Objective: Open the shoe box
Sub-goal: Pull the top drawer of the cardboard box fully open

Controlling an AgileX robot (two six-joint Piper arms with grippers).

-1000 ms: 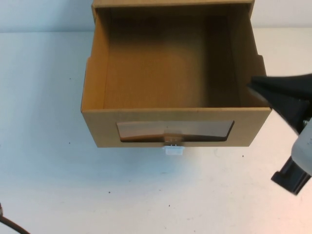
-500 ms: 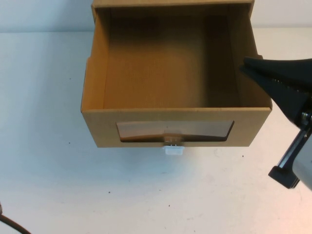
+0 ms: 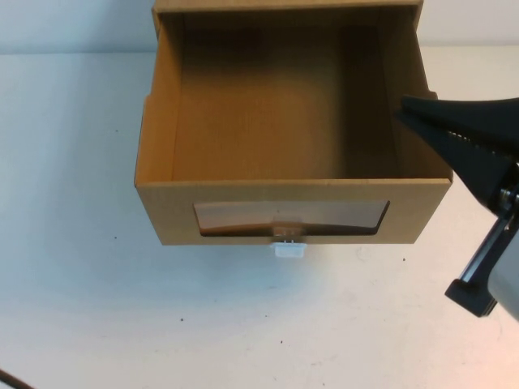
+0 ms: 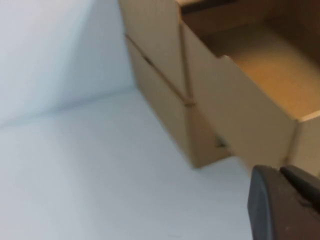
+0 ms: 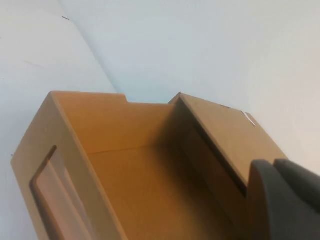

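The brown cardboard shoe box has its drawer point(image 3: 166, 212) slid out toward me, empty inside, with a clear window and a small white pull tab point(image 3: 289, 250) on its front wall. The outer sleeve point(image 3: 284, 6) stands at the back. My right gripper point(image 3: 405, 111) is shut with nothing in it; its tip hangs over the drawer's right wall. The right wrist view shows that gripper point(image 5: 267, 172) above the open drawer point(image 5: 70, 130) and the sleeve point(image 5: 225, 127). My left gripper point(image 4: 281, 172), shut and holding nothing, is seen only in the left wrist view, off the drawer's point(image 4: 240, 107) left side.
The box rests on a white table point(image 3: 73, 284) with a pale wall behind it. The right arm's body point(image 3: 495, 267) fills the right edge of the high view. Bare table lies to the left and in front of the box.
My right gripper has moved left and slightly up, from beside the drawer's right wall to over it. The drawer has not moved.
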